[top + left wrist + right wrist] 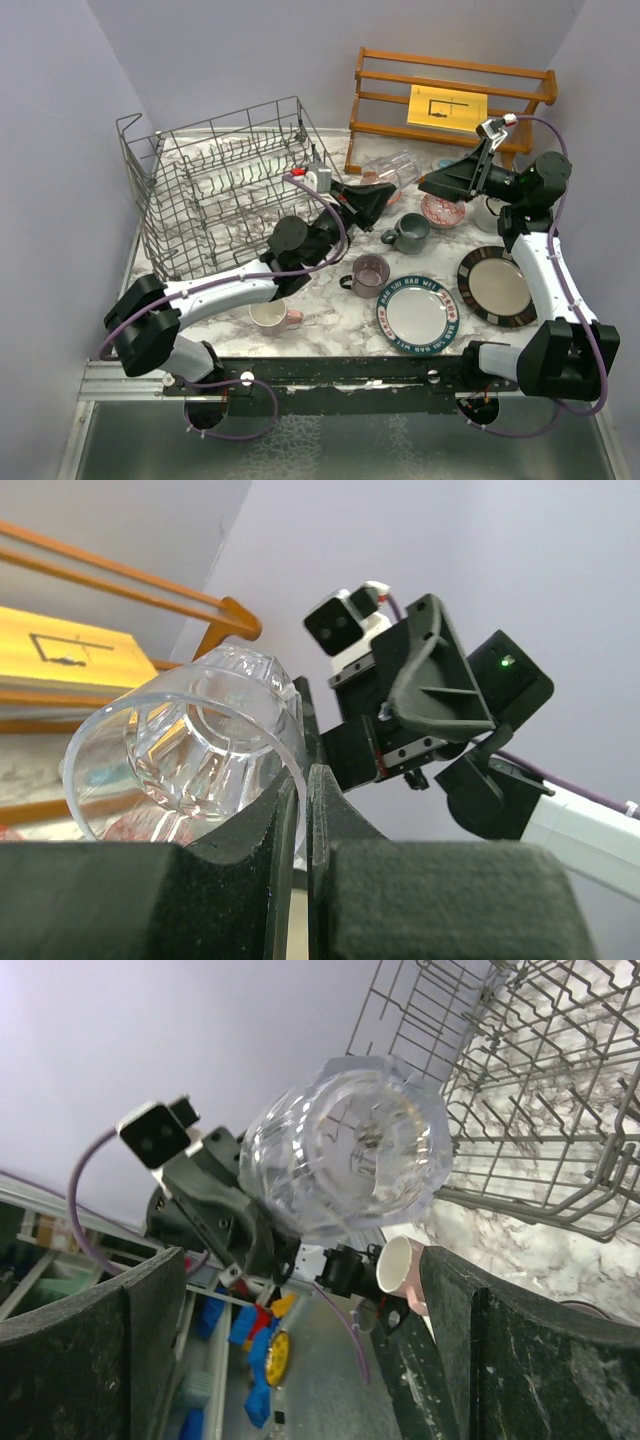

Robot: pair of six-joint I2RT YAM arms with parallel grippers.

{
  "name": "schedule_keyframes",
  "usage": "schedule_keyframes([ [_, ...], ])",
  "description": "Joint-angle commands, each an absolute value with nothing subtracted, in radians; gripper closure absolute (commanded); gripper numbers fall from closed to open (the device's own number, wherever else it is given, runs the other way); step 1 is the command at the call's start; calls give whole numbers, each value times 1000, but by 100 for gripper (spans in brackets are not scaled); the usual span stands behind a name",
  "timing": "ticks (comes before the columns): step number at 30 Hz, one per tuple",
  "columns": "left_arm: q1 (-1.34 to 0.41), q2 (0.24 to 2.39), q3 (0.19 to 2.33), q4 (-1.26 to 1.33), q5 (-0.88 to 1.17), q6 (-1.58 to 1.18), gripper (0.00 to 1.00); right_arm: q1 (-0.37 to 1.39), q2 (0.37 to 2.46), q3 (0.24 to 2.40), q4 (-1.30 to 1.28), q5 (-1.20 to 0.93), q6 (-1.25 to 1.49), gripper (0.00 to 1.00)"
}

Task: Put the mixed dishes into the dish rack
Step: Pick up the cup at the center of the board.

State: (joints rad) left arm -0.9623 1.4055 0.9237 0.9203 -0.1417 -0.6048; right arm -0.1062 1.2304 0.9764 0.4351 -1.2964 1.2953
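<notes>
Top external view: the dish rack [225, 185] stands at the far left of the marble table [330, 330], and every dish seen here is outside it. A wooden slatted shelf [450, 100] with a yellow card stands at the far right.

The left gripper [375, 200] reaches out just right of the rack. It is clamped on the rim wall of the clear glass [392, 168], and the left wrist view shows one finger inside the mouth and one outside. The glass is held off the table on its side, between rack and shelf.

The right gripper [432, 183] faces the glass from the right with its jaws wide apart and holds nothing. In the right wrist view the base of the glass sits between its spread fingers [90, 1350] without touching them.

The dark-rimmed beige plate [497, 286] lies flat at near right, with the blue-rimmed lettered plate [417, 314] just left of it. The mauve mug [370, 274] stands beside the lettered plate's far left edge. The grey mug [410, 232] is farther back, at centre. The pink mug [272, 316] is near the left arm, and the white mug [490, 212] is partly hidden by the right arm. A red-patterned bowl [442, 210] sits under the right gripper.
</notes>
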Motion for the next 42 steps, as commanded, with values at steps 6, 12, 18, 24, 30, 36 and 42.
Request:
schedule_keyframes([
  [6, -1069, 1516, 1027, 1236, -260, -425, 100, -88, 1229, 974, 541, -1220, 1415, 0],
  [12, -1100, 1544, 1024, 1262, -285, -417, 100, -86, 1232, 962, 616, -1194, 1482, 1],
  [18, -1101, 1559, 1014, 1275, -283, -445, 100, -81, 1244, 942, 683, -1188, 1533, 6],
  [24, -1101, 1587, 1024, 1289, -265, -478, 100, -68, 1254, 948, 689, -1185, 1524, 8],
  [30, -1103, 1609, 1027, 1293, -261, -494, 100, -60, 1256, 949, 697, -1185, 1514, 16],
  [36, -1104, 1622, 1034, 1289, -246, -498, 100, -54, 1261, 947, 705, -1185, 1517, 15],
  [42, -1103, 1644, 1046, 1294, -261, -490, 100, -45, 1253, 950, 710, -1191, 1514, 4],
])
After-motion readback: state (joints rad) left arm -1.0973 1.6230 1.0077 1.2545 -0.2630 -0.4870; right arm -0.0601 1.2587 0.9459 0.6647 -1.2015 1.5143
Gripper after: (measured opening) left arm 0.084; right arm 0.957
